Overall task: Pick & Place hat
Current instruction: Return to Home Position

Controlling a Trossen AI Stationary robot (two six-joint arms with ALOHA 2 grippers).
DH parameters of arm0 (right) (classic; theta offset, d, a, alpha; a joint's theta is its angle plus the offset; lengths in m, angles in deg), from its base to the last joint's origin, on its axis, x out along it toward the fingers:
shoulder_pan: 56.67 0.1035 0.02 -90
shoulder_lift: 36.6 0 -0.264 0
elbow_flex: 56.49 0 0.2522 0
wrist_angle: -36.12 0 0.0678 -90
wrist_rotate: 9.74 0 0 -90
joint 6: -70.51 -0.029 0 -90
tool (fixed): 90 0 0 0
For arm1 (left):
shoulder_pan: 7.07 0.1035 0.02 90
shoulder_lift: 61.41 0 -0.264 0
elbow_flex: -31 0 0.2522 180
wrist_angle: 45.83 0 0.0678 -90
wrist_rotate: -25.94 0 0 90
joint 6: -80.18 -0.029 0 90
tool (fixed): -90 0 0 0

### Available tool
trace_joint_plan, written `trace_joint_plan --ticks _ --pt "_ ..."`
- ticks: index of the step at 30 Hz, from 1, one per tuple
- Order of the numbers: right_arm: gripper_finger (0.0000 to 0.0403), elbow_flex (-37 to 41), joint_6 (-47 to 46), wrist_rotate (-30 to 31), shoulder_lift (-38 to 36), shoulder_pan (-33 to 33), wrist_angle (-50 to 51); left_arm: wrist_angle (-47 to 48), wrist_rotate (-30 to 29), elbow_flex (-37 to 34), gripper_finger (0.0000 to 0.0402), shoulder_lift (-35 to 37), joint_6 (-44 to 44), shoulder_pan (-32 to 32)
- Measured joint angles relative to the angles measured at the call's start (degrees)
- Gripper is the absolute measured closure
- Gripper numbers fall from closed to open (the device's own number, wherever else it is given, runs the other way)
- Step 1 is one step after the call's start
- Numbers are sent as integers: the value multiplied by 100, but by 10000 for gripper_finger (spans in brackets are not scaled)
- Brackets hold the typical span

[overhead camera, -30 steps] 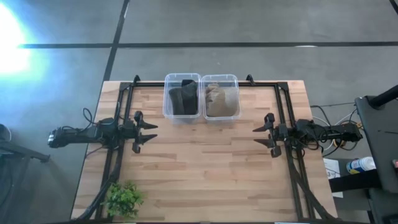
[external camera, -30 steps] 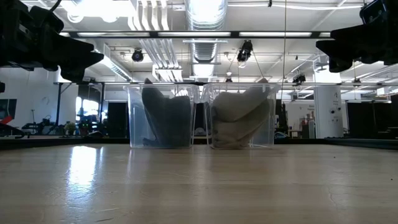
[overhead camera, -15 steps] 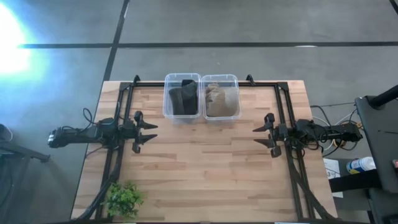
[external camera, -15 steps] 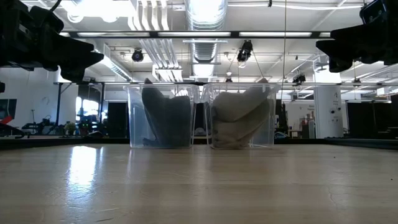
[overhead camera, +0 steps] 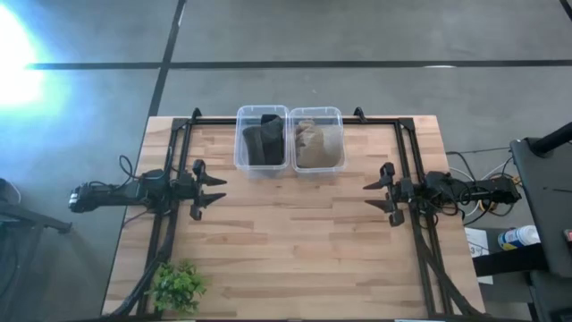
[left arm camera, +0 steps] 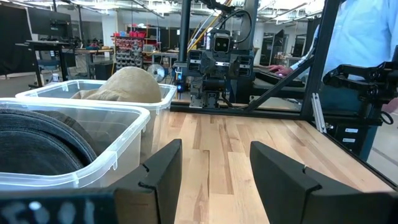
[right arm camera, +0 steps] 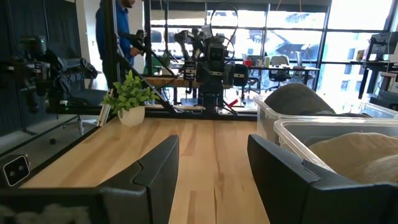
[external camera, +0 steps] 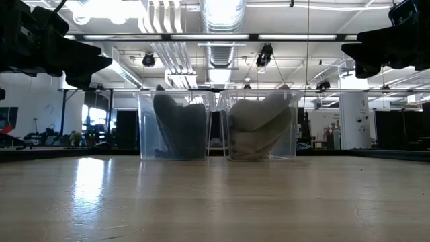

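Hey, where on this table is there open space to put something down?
Bare: the wide middle of the table, between left gripper and right gripper, from left bin and right bin to the opposite edge. Crowded: around both bins, and the corner with the plant.

Both arms are slim and matte black. The left arm [overhead camera: 125,193] has a thin wire [overhead camera: 124,166] looping off its side. The right arm [overhead camera: 456,190] carries a looser cable bundle [overhead camera: 490,191] with pale strands in it. The left gripper [overhead camera: 222,191] and right gripper [overhead camera: 366,196] each end in two pointed prongs. Close up, the fingers [left arm camera: 163,174] are flat, angular dark plates with stepped edges.
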Motion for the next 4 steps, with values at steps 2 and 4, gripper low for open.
trace_joint_plan --ticks 2,4 --pt "216 0 2 0 0 0 0 2 -1 0 219 0 1 0" --pt "216 0 0 0 0 0 0 2 -1 0 219 0 0 0"
